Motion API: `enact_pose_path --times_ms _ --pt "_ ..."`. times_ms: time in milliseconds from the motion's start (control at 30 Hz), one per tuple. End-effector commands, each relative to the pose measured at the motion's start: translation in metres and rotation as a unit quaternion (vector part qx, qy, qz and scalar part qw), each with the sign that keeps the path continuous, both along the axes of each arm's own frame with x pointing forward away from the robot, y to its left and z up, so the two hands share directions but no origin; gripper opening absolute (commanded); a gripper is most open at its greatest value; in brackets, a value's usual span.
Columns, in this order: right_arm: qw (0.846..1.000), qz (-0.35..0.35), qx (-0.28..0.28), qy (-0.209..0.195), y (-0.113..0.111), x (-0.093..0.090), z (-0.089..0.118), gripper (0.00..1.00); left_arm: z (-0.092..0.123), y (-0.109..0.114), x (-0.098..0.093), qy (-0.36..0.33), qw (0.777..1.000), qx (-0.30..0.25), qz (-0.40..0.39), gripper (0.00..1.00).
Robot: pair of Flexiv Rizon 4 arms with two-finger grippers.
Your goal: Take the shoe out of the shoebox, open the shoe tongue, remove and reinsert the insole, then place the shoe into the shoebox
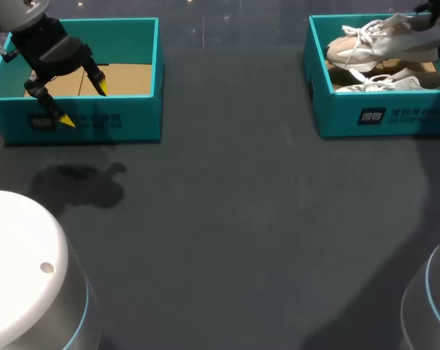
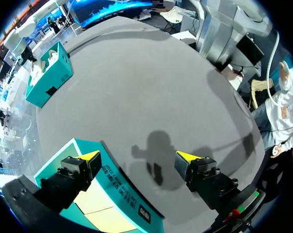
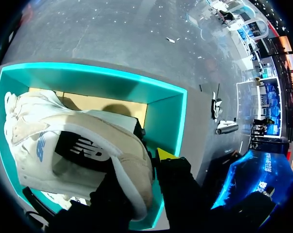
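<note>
The right jaws grip the shoe (image 3: 88, 131) by its heel, seemingly to lower it into the shoebox (image 3: 168, 121), while the left jaws hang open over the other box (image 1: 125, 120)

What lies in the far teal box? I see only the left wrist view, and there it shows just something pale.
Observer: Two pale shoes. In the head view the upper shoe lies tilted over the lower shoe inside the right shoebox.
Operator: Where is the right arm?
Observer: The right arm comes in at the far right corner. In the right wrist view the upper shoe's heel is right at the right gripper; the grip itself is hidden.
Operator: Is the box under my gripper empty?
Observer: The head view shows part of the floor of the left shoebox: bare cardboard, no shoe. The left gripper hangs open over it.
</note>
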State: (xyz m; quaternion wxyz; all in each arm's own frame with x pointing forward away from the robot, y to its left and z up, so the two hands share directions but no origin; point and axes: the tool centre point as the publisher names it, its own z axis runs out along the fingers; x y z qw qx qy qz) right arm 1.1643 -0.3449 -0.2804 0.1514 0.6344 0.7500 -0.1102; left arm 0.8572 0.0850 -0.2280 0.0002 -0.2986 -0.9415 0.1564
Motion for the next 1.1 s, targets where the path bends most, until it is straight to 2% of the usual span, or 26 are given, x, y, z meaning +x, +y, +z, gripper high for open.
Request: enact_pose_path --times_ms 33,367,867,1100 --pt "1.000 -0.001 0.003 0.005 0.001 0.008 -0.009 0.00 0.000 0.000 0.000 0.000 1.000 0.001 0.000 1.00" --pt "1.000 -0.010 0.011 0.015 0.001 0.016 -0.022 0.00 0.000 0.000 0.000 0.000 1.000 0.001 0.000 1.00" --pt "0.999 0.003 0.018 0.045 0.001 0.037 -0.042 0.00 0.000 0.000 0.000 0.000 1.000 0.001 0.000 1.00" --pt "0.998 0.004 0.027 0.055 0.005 0.039 -0.052 0.00 0.000 0.000 0.000 0.000 1.000 0.001 0.000 1.00"
